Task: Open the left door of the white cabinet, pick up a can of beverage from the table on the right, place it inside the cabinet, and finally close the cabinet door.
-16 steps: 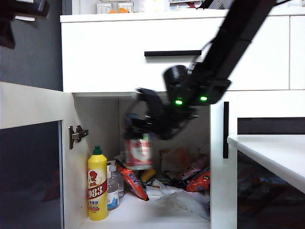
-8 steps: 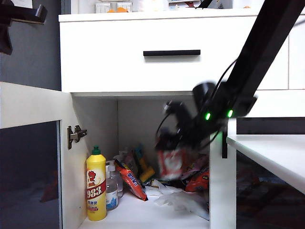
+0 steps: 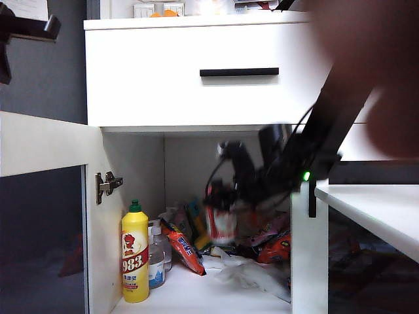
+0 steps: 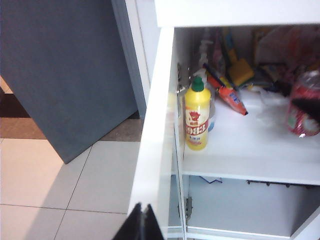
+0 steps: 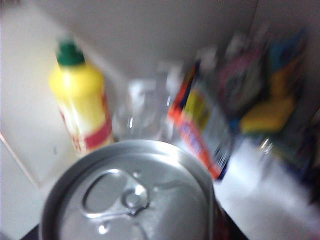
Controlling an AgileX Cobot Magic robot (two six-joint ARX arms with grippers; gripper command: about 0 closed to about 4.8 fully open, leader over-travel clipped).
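Right gripper (image 3: pixel 219 206), centre of the exterior frame, was clamped on the small red drink can with silver lid (image 3: pixel 221 224), held upright inside the white cabinet (image 3: pixel 196 98), above its shelf, presumably so it could be set down standing. Yellow green-capped bottle (image 3: pixel 134 255) and red snack packets (image 3: pixel 182 248) crowded lower left, which likely explains the more central approach. Left gripper (image 4: pixel 141 226), fingers shut and empty, was noted by the open white-framed glass door (image 3: pixel 46 196).

Red can of beverage (image 3: pixel 221 222) upright inside white cabinet (image 3: pixel 196 85), left door (image 3: pixel 42 209) open
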